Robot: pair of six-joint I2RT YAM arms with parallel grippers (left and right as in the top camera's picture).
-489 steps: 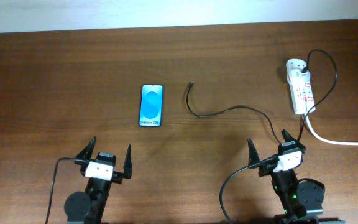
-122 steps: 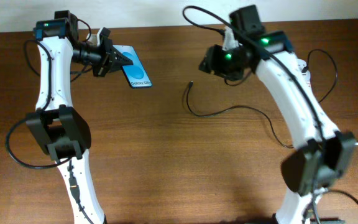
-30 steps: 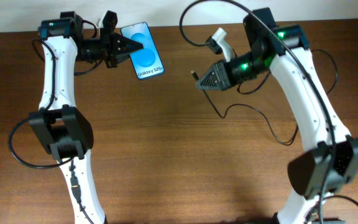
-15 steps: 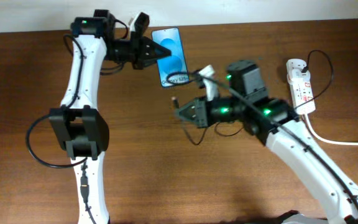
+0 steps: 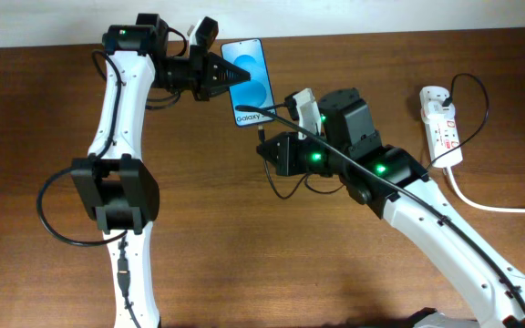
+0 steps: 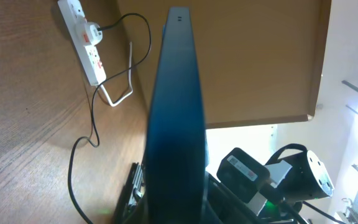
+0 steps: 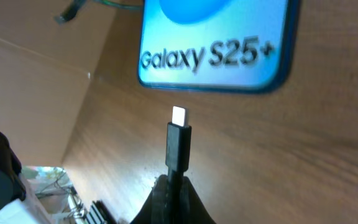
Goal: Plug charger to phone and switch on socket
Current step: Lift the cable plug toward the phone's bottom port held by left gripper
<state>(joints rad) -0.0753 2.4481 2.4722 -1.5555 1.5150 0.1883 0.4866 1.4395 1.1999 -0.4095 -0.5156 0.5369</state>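
While the phone (image 5: 252,84) is held clear of the worktop (image 5: 244,264) at far centre-left, its left long edge is clamped by the left end effector (image 5: 224,75). The blue glossy screen faces up and the frame is slim and blue with rounded corners. In the left wrist view it is seen edge-on. The charger (image 7: 179,146) is pinched by the right end effector (image 7: 171,198) just behind the plug. The small flat metal tip is pointed at the phone's short near edge, close to it but apart, with a narrow gap seen. The thin black cable is trailed rightward toward the socket (image 5: 441,123). That white, elongated plastic strip with red-marked switches is laid flat at far right, well apart from the phone. The thick white cord (image 5: 499,205) is run off the right edge. Wide brown woodgrain surface is left open near and left of the arms.
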